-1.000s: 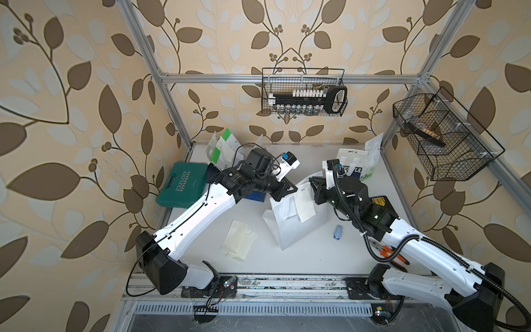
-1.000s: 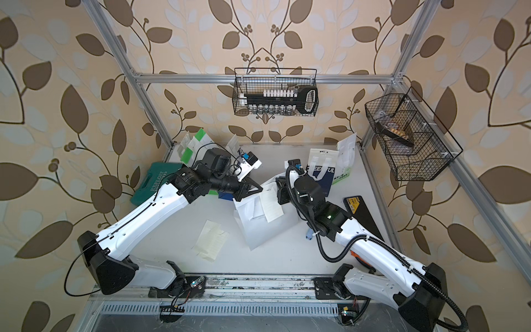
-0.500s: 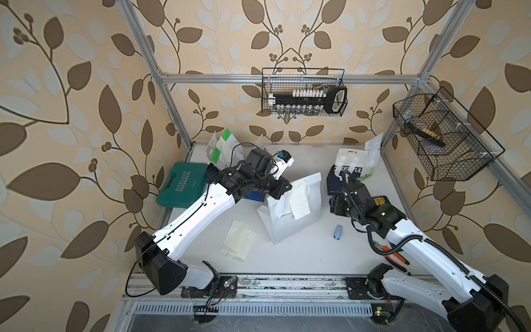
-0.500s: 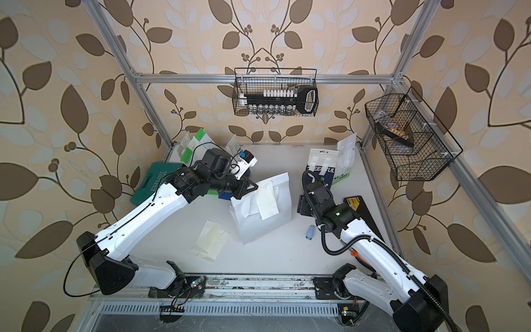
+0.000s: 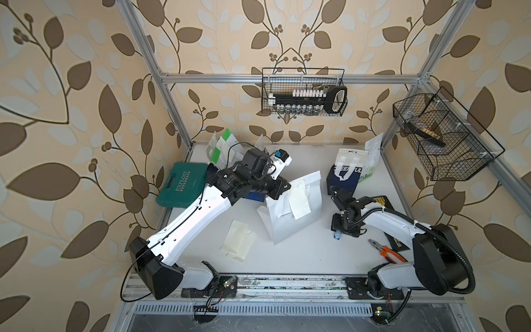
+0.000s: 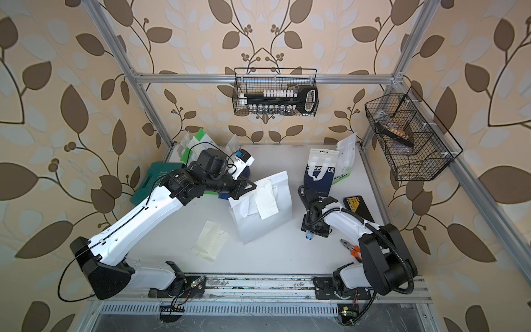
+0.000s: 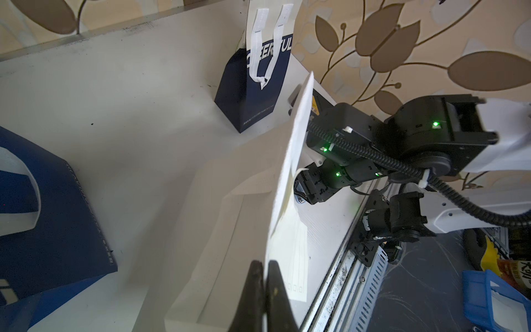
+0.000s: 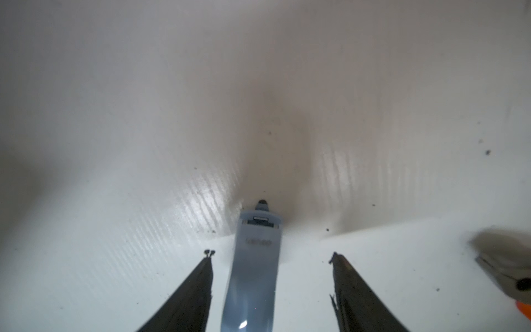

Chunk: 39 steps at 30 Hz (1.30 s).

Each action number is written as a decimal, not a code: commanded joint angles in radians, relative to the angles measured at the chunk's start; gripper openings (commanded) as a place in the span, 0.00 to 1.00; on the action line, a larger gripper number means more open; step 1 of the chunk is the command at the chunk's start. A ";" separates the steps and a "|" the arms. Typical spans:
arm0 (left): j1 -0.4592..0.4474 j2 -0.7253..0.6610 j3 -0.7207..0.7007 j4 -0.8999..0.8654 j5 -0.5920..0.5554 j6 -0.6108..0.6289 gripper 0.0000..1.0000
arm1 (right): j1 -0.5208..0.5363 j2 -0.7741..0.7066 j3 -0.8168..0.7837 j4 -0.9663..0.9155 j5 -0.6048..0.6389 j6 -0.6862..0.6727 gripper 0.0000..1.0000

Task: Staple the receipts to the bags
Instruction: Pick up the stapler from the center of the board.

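1. Left end effector is pinched together on the top edge of the plain white bag. It holds the bag tilted, base down, near the middle of the surface.
2. Right end effector has its jaws apart on either side of the light-blue stapler, which lies flat on the surface. A gap shows on both sides, so nothing is gripped.
3. One receipt lies against the white bag's face, its upper end close to the left end effector. In the left wrist view it bows away from the paper. No staple is visible, so I cannot tell whether it is fixed.
4. By my judgement most of the job remains. A small heap of loose receipts lies on the surface near the white bag. The navy lettered bag stands upright toward the back right, and the green-and-white bags lean in the far left corner. None of these shows a slip.
5. The receipts are thin, pale cream and faintly ruled, and they look limp. The white bag is crisp paper, mostly flattened.
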 commanded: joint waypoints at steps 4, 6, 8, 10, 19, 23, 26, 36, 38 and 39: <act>-0.010 -0.024 -0.007 0.028 0.005 -0.002 0.00 | -0.005 0.019 0.043 -0.016 -0.020 0.020 0.52; -0.009 -0.025 -0.007 0.028 0.008 0.000 0.00 | -0.004 0.029 0.042 -0.014 -0.012 0.016 0.50; -0.010 -0.025 -0.005 0.028 0.009 0.000 0.00 | -0.007 0.045 0.038 -0.011 -0.007 0.006 0.48; -0.010 -0.023 -0.005 0.028 0.009 0.001 0.00 | -0.009 0.059 0.032 -0.003 -0.009 0.000 0.45; -0.010 -0.015 -0.002 0.025 0.001 0.001 0.00 | -0.013 0.041 0.031 0.021 -0.003 -0.020 0.19; -0.011 -0.015 -0.005 0.031 -0.009 -0.007 0.00 | -0.013 -0.066 0.057 0.027 0.030 -0.071 0.08; -0.010 -0.015 -0.003 0.032 -0.011 -0.018 0.00 | -0.012 -0.205 0.078 0.035 0.051 -0.133 0.04; -0.008 -0.016 0.011 0.055 -0.017 -0.084 0.00 | 0.174 -0.539 0.277 0.268 0.030 -0.251 0.01; -0.008 -0.016 0.016 0.056 -0.018 -0.100 0.00 | 0.283 -0.523 0.320 0.378 0.075 -0.279 0.01; -0.009 -0.015 0.020 0.055 -0.014 -0.105 0.00 | 0.326 -0.510 0.333 0.428 0.094 -0.292 0.01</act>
